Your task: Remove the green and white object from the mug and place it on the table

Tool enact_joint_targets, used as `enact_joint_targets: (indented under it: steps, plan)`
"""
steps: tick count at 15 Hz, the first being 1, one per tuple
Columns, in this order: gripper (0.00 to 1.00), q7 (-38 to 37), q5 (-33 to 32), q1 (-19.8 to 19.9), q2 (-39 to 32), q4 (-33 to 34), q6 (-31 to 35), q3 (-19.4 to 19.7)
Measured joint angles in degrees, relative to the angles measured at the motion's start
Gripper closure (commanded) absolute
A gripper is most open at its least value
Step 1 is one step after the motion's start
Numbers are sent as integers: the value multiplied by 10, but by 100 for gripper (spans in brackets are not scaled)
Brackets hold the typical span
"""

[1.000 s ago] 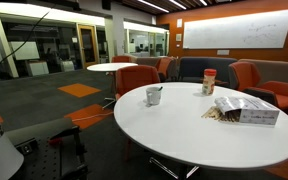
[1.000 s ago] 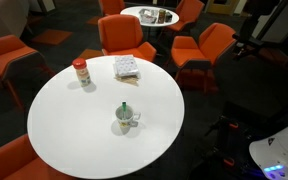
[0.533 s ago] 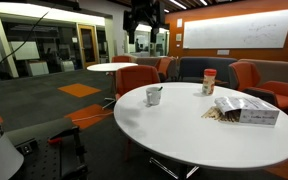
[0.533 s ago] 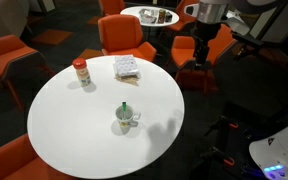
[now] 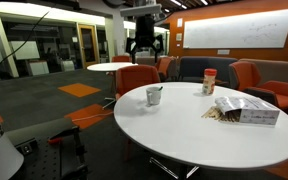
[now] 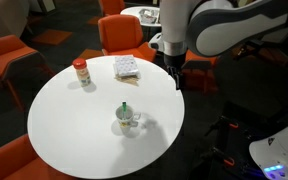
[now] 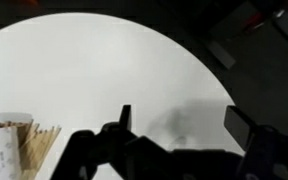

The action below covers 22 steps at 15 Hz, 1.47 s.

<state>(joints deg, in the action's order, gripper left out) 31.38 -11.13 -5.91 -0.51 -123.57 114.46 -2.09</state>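
Observation:
The small grey-white mug [image 6: 128, 121] stands on the large round white table [image 6: 74, 125], toward its near right side. The dark green stick with a paler end [image 6: 125, 109] stands upright in the mug. The mug also shows in an exterior view [image 5: 154, 96]. My gripper [image 6: 174, 72] hangs above the table's far right edge, up and to the right of the mug and apart from it. It also shows high above the table's far side in an exterior view [image 5: 144, 45]. In the wrist view the gripper [image 7: 184, 125] is open and empty over the bare tabletop [image 7: 104, 70].
A jar with an orange-red lid [image 6: 81, 72] and a box with wooden sticks [image 6: 127, 67] stand on the table's far side; the box shows in the wrist view [image 7: 14, 150]. Orange chairs [image 6: 124, 35] ring the table. A smaller round white table [image 6: 149, 15] stands beyond.
The arm has come into view and the gripper has moved down and in from the far right, now over the table's edge. The mug and stick have not moved.

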Motion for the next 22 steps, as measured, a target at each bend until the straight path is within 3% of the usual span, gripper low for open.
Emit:
enact_joint_targets:
  steps: [4,10,19,22]
  plan:
    - [0,54,-55,-7,-43,16,2,-31]
    - [0,210,-88,-7,-13,6,2,-51]
    - [0,213,-88,-7,-15,6,2,-51]
    - [0,228,-104,-12,-21,-2,38,-55]
